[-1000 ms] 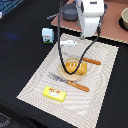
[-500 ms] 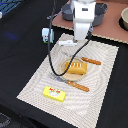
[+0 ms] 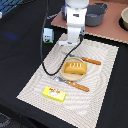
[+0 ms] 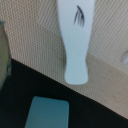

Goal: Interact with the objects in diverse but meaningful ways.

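Arm hangs over the mat's far edge, pincer hidden so its opening cannot be told; white oblong piece point(image 4: 75, 42) lies on the mat point(image 3: 100, 95) beside the carton point(image 3: 48, 35), likely next target, needing a descent onto it.

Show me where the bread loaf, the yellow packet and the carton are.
bread loaf point(image 3: 75, 67), exterior view, on its slashed top.
yellow packet point(image 3: 54, 93), exterior view, on its middle by the red marks.
carton point(image 3: 48, 35), exterior view, on its front face.
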Tool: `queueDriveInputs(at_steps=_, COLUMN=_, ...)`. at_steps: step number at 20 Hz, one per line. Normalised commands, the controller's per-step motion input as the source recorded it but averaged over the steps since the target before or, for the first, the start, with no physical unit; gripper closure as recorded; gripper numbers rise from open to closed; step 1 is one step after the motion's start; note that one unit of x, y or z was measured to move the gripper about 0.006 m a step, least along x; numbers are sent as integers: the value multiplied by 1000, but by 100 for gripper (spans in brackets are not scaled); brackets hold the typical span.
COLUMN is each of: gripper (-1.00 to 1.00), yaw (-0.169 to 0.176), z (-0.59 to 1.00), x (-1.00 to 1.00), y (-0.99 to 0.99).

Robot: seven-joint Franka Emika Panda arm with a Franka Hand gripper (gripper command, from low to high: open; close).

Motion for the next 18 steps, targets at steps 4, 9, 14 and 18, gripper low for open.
queueDriveInputs(at_steps=4, gripper=-100, yaw=-26, z=-216, x=-131, y=37)
queueDriveInputs(at_steps=9, gripper=-100, yaw=-55, z=-37, x=217, y=-29)
queueDriveInputs(at_steps=14, gripper=-100, yaw=-37, z=-235, x=18, y=-13)
queueDriveInputs(at_steps=18, gripper=-100, yaw=-5, z=-401, x=-51, y=9)
